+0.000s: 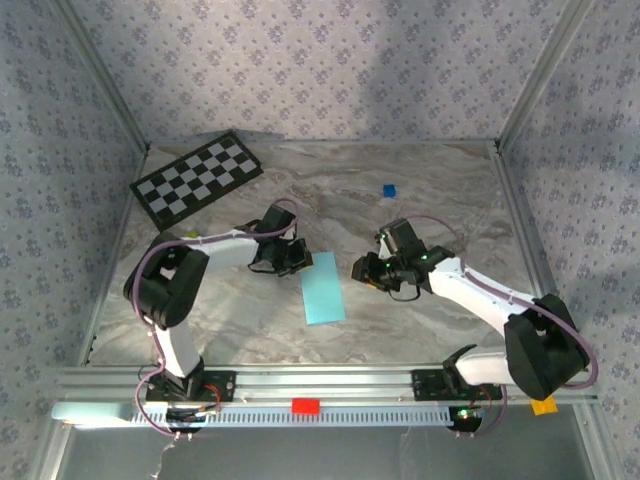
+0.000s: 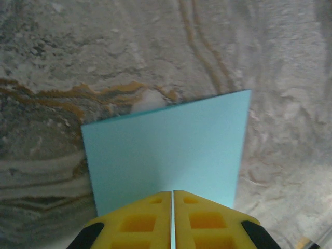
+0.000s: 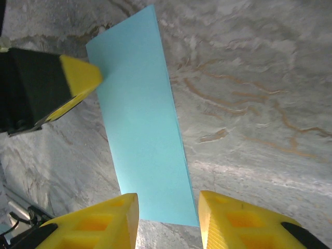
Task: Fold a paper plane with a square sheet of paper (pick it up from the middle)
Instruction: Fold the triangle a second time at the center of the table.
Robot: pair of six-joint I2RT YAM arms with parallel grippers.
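The marble-patterned table (image 1: 430,190) takes up the middle of the top view, with flowered wallpaper rising behind and at both sides. A black-and-white checkerboard (image 1: 197,178) lies tilted in the upper left of the tabletop.

The left arm (image 1: 170,285) rises from the lower left of the frame and reaches toward the centre. The right arm (image 1: 500,305) comes in from the lower right, and the two wrists face each other across the middle.

Between them, just below centre, lies the square sheet of paper (image 1: 323,288). It is light sky-blue and shows here as a long narrow rectangle with its long sides pointing toward the top and bottom of the frame. Its lower end rests on the table.

The left gripper (image 1: 297,258) is at the upper left edge of the sheet. In the left wrist view its yellow fingers (image 2: 140,220) are pressed together. The sheet (image 2: 166,145) spreads out from between them toward the top of the frame, so it appears to be pinched at that edge.

The right gripper (image 1: 360,272) sits just right of the sheet. In the right wrist view its fingers (image 3: 228,218) stand spread at the bottom of the frame. The near end of the sheet (image 3: 142,119) shows in the gap between them, and the other claw's yellow tip (image 3: 88,75) meets its edge at upper left.

A tiny dark-blue cube (image 1: 389,189) sits well apart, above and right of centre.
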